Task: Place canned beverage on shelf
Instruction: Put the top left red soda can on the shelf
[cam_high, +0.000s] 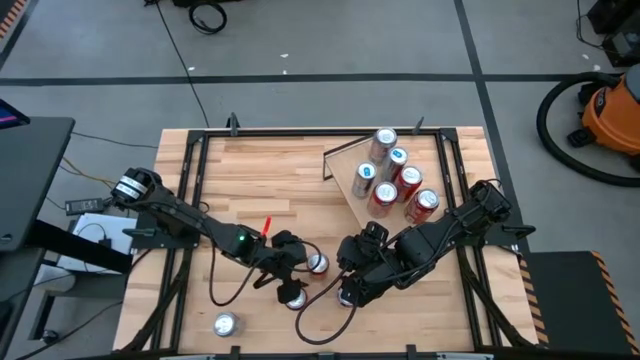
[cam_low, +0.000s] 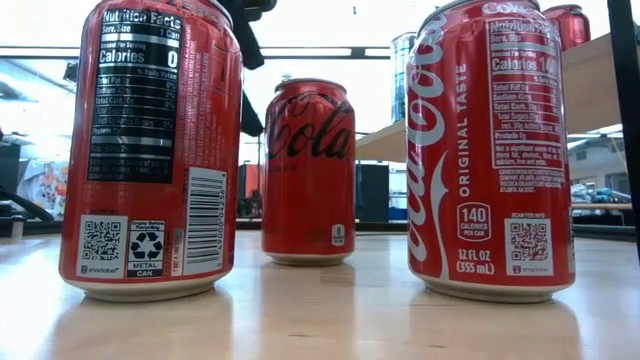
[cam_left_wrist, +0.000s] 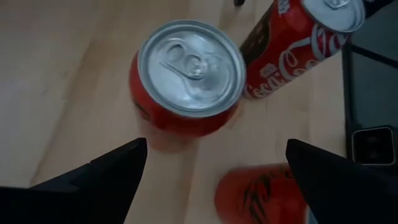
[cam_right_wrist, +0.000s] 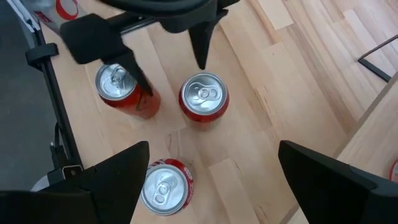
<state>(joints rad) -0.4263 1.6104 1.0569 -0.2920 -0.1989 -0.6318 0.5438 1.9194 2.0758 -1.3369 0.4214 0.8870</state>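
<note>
Three red cans stand upright in the lower middle of the high view, between the two arms: one at (cam_high: 318, 264), one at (cam_high: 294, 296), one at (cam_high: 346, 296). A fourth can (cam_high: 224, 324) sits alone, lower left.

The shelf (cam_high: 345, 165), right of centre in the upper half, already carries six cans at its right end; its left stretch is bare.

Left gripper (cam_high: 283, 262) hangs over the cluster, fingers spread wide, holding nothing. In its wrist view a can top (cam_left_wrist: 191, 67) lies ahead of the fingers, not between them.

Right gripper (cam_high: 358, 282) is close by, fingers also well apart and empty; its wrist view shows a can (cam_right_wrist: 164, 186) nearest its left finger.

Judgement: both grippers crowd the same cluster. Better that one arm commits while the other holds off. Centre the can between the fingers, descend straight, grip mid-body, lift clear of neighbours before travelling to the bare shelf stretch.
</note>
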